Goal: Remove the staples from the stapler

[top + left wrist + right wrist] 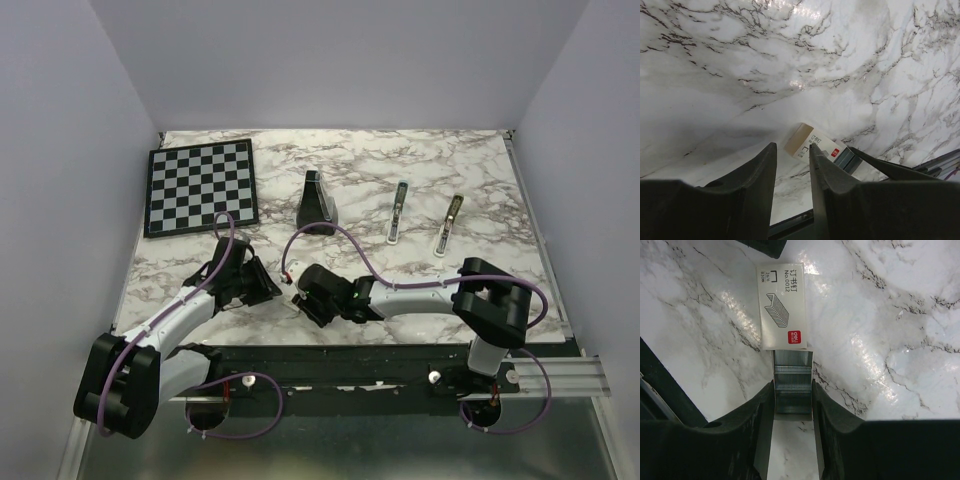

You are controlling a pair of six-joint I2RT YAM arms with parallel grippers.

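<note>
One staples strip (792, 375), clamped in right tool (792, 387)

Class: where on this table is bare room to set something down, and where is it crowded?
Bare: the strip between wedge and stapler, and the marble right of the brown bar. Crowded: front centre, around the staple box in the right fingers.

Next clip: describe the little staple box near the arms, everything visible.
The staple box is a small cream cardboard carton held up off the marble table, printed with a staple drawing, dark lettering and a red logo. From one end a silvery ridged strip, the staples, sticks out, clamped in the right pincer. The left pincer stands open near its other end, gripping nothing.
</note>
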